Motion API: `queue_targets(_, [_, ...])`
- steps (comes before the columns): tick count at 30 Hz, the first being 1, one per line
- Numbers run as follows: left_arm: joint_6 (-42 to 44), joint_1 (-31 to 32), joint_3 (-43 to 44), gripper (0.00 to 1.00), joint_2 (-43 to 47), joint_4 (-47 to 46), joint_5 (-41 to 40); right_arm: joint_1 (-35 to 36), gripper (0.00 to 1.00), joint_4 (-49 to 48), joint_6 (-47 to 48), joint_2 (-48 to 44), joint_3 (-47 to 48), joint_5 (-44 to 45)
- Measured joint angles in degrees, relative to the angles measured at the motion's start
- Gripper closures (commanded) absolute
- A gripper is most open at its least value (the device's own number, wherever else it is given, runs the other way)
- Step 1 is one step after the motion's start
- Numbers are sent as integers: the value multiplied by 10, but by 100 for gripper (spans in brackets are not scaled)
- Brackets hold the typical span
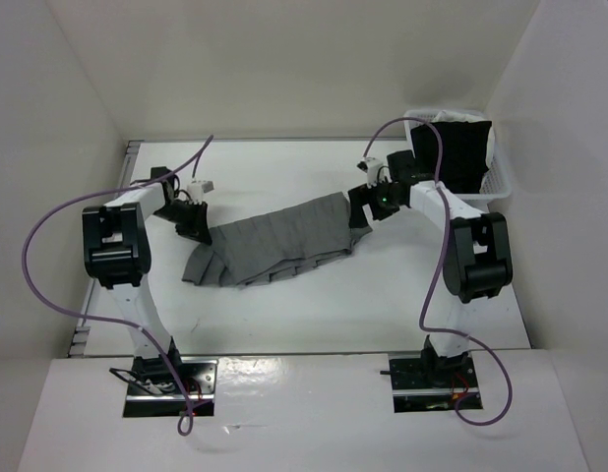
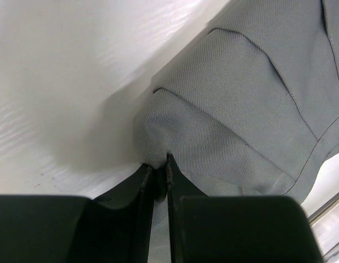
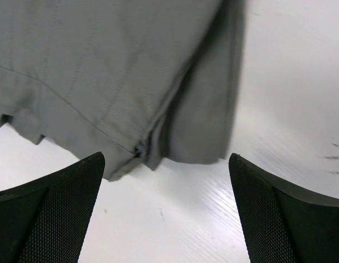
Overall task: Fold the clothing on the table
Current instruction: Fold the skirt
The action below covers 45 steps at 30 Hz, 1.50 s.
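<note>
The grey pleated skirt (image 1: 279,241) lies across the middle of the white bench (image 1: 284,162), running slantwise from the near left to the farther right. Its left end is rumpled and bunched, with pleats spilling toward the near side. No fold has been made yet. The step in hand looks like taking hold of both ends, so the skirt can be pulled flat or lifted for a first fold.

The left hand (image 1: 194,224) is nearly closed and pinches a small peak of fabric at the skirt's left edge. Its wrist view shows the cloth drawn into the thin slit between the fingers (image 2: 137,189).

The right hand (image 1: 361,208) stands at the skirt's narrower right end, spread wide and holding nothing. In its wrist view the two fingers (image 3: 60,203) straddle the fabric's corner, where a seam and what looks like a zip pull (image 3: 139,150) run to the edge. Whether the fingertips touch the bench cannot be told.

The next move, as I judge it, is for the right hand to settle over that corner and close on it. It should catch every layer there, not only the top one. The left pinch is small, so a hard pull between the two hands could slip it free.

A white basket (image 1: 503,187) holding a black garment (image 1: 461,152) sits at the far right, well apart from the skirt.
</note>
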<state>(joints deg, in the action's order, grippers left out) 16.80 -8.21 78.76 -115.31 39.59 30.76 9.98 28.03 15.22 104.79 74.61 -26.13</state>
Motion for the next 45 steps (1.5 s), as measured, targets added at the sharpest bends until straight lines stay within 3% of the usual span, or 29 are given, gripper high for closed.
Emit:
queue_targets(8, [0, -2, -4, 83, 17, 3, 0, -40, 2, -1, 0, 28, 1, 0])
queue_targets(33, [0, -2, -16, 83, 26, 8, 1, -38, 2, 16, 5, 90, 30, -75])
queue_targets(45, [5, -3, -17, 86, 2, 8, 12, -1, 2, 19, 2, 90, 31, -73])
